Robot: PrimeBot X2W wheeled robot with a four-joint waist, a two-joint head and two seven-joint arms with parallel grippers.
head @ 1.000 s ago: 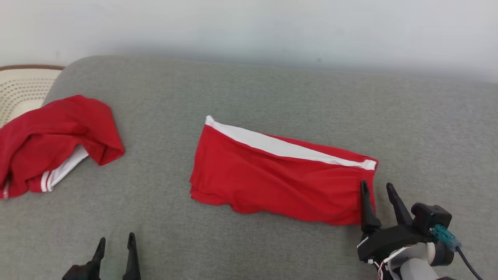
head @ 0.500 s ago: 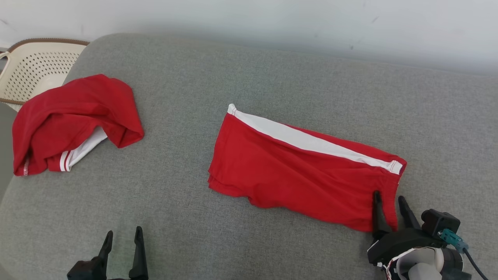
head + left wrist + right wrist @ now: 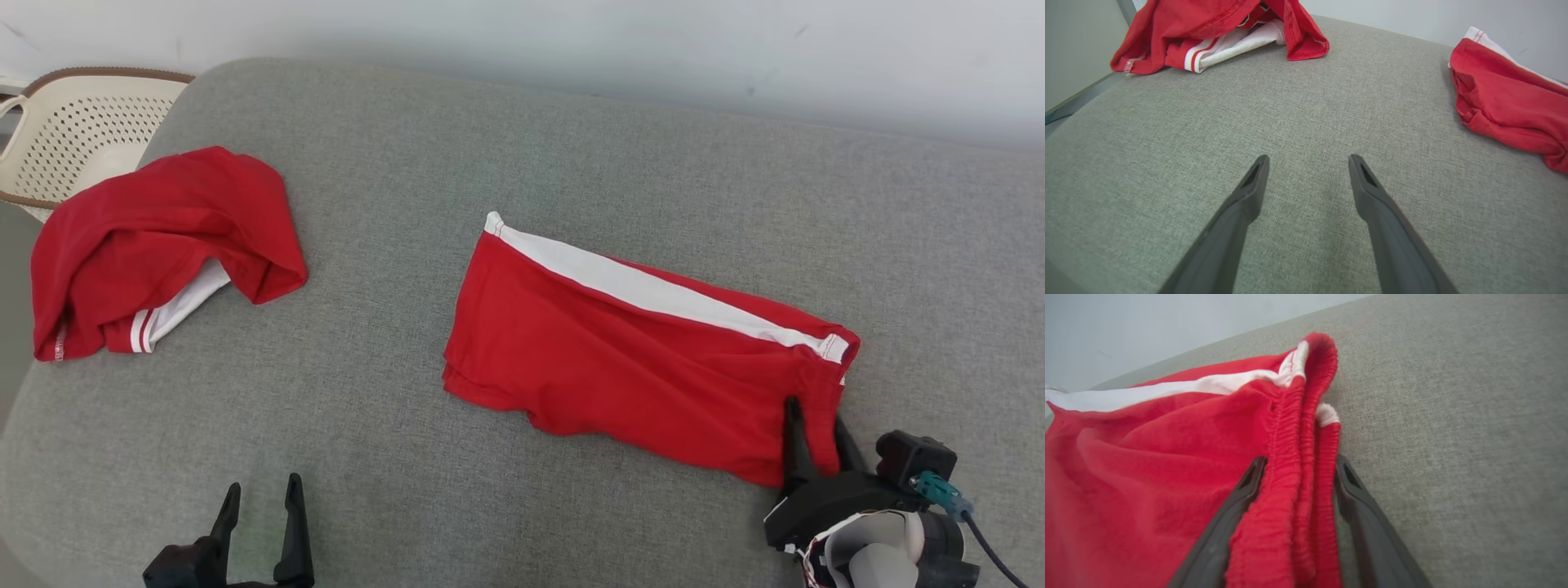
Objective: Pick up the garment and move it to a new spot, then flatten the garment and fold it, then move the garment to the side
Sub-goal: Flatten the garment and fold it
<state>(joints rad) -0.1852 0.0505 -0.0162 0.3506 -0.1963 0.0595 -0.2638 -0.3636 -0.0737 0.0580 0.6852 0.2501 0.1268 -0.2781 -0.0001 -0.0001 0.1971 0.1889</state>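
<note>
Right end effector point(image 3: 815, 412) sits at the right end of the folded red shorts point(image 3: 637, 359). Its two dark fingers point(image 3: 1235, 506) are spread apart, one on each side of the stretchy waistband point(image 3: 1294, 428). The waistband stands up in the gap and touches both fingers, but it does not look squeezed. The rest of the shorts lies flat on the gray cushion point(image 3: 490, 147), stretching away to the left of this end effector. A white stripe point(image 3: 645, 290) runs along the far edge of the shorts.

Left end effector point(image 3: 264, 483) hangs over bare cushion, well to the left of the shorts. Its fingers are spread wide too and hold nothing. Far ahead of it and to its left lies a crumpled red garment point(image 3: 155, 237) with white trim, well apart from the shorts. Just behind that garment, off the cushion's corner, stands a cream basket point(image 3: 73, 131) with small holes.
</note>
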